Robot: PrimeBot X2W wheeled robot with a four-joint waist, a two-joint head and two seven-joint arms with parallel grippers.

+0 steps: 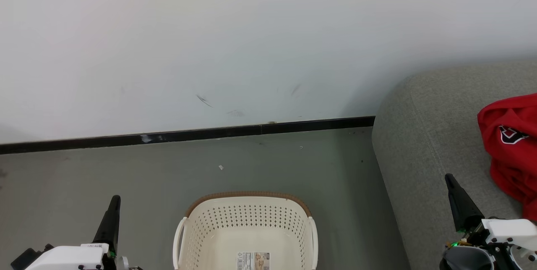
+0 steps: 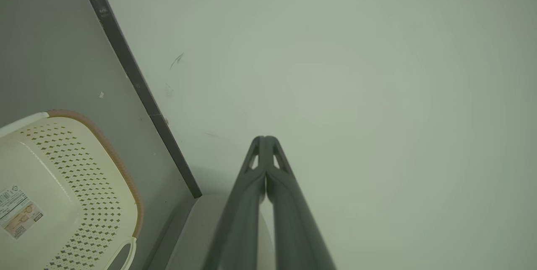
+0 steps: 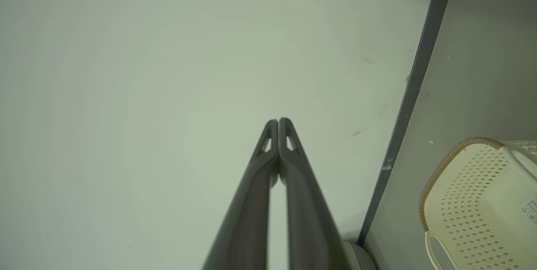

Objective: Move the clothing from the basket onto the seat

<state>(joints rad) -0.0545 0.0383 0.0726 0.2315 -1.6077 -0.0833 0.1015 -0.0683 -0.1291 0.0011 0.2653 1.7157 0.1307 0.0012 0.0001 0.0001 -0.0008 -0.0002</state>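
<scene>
Currently, crumpled red clothing (image 1: 509, 152) with a navy-and-white logo lies on the grey woven seat (image 1: 423, 144), apart from the perforated cream plastic basket (image 1: 247, 217). Left end effector (image 1: 115, 199) and right end effector (image 1: 449, 177) are clenched, grasping nothing.

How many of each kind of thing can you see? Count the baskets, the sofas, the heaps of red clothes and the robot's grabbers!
basket: 1
sofa seat: 1
heap of red clothes: 1, lying on the sofa seat; the number of pieces in it can't be told
grippers: 2, the left gripper and the right gripper, both shut
Total: 5
</scene>
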